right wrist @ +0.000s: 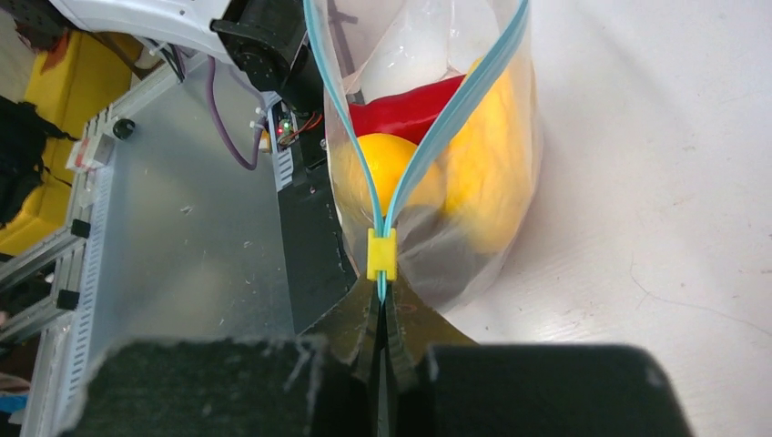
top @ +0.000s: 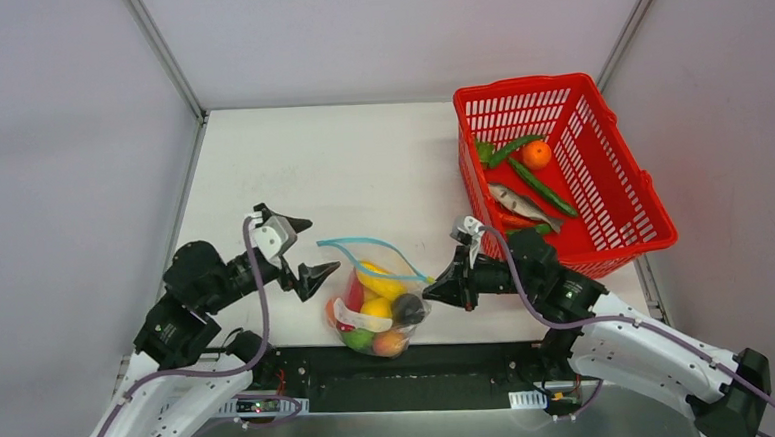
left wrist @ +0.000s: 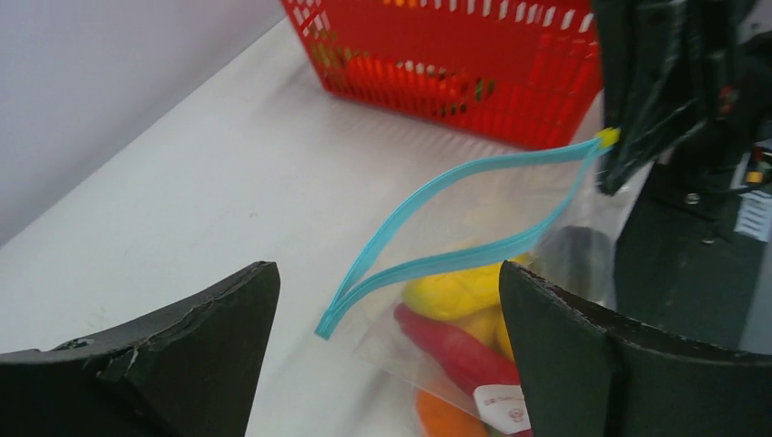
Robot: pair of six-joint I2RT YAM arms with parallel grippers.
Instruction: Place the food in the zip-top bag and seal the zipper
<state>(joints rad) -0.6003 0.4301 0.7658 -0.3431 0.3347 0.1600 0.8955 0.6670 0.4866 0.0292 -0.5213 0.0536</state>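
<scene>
At the near edge of the white tabletop [top: 290, 153], the zip-top bag [top: 377, 317] stands slumped between the two arms. It is packed with food [top: 380, 307]: yellow pieces on top, a red one beside them, and a green piece, an orange ball and a dark ball lower down behind the white label. At the bag's right side, the right end effector [top: 429, 290] is closed tight on the end of the zipper [top: 370, 244]. In the right wrist view, its fingers pinch the teal strip just behind the small yellow slider [right wrist: 381, 254]. Beyond the slider the two halves of the strip part, so the mouth gapes in a long loop over the fruit. Just left of the bag, the left end effector [top: 308, 250] hangs with its jaws spread wide and holds nothing. Its lower finger is close to the bag's left side, and in its wrist view the far corner of the open mouth lies between the fingers. Farther back on the right, well apart from the bag, sits the red basket [top: 527, 83]. It holds green pods [top: 544, 187], an orange ball [top: 535, 155] and a toy fish [top: 523, 204].
</scene>
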